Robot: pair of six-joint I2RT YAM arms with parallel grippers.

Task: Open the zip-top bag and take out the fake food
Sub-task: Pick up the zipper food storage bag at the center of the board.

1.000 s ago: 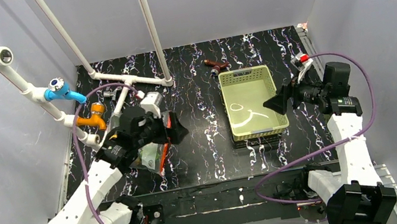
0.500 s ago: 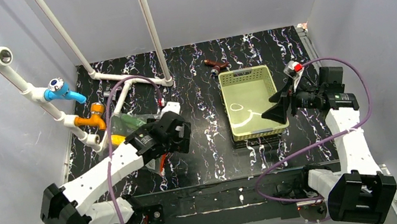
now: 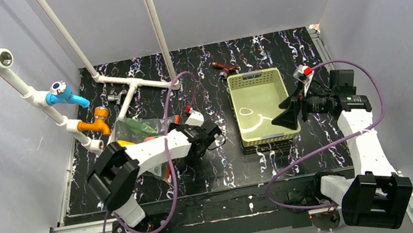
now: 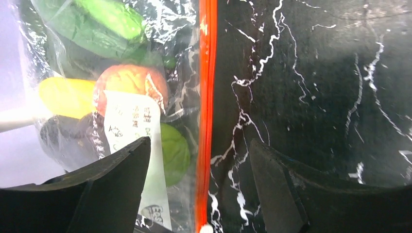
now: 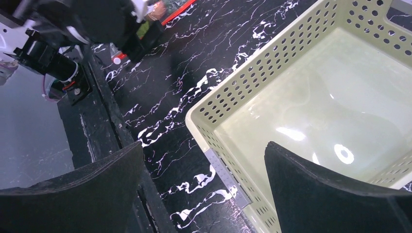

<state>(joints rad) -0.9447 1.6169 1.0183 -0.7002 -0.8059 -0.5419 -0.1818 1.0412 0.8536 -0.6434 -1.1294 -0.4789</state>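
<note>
Left wrist view: the left gripper [image 4: 199, 145], jaws parted, straddles the zipper strip [image 4: 208, 97] of the zip-top bag [image 4: 180, 29] near the table [image 4: 316, 97]'s left edge. The bag looks sealed, with the fake food [image 4: 128, 85] inside. The right gripper [image 5: 205, 145] hangs spread and empty-handed.

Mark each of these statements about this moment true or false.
1. The zipper strip of the zip-top bag runs between the open fingers of the left gripper. True.
2. The fake food lies in the basket. False: the basket holds no food; the pieces are inside the bag.
3. The right gripper is shut on the basket's rim. False: its jaws stand wide apart by the basket's corner and hold nothing.
4. A brown object lies on the table beyond the basket's far end. True.
</note>
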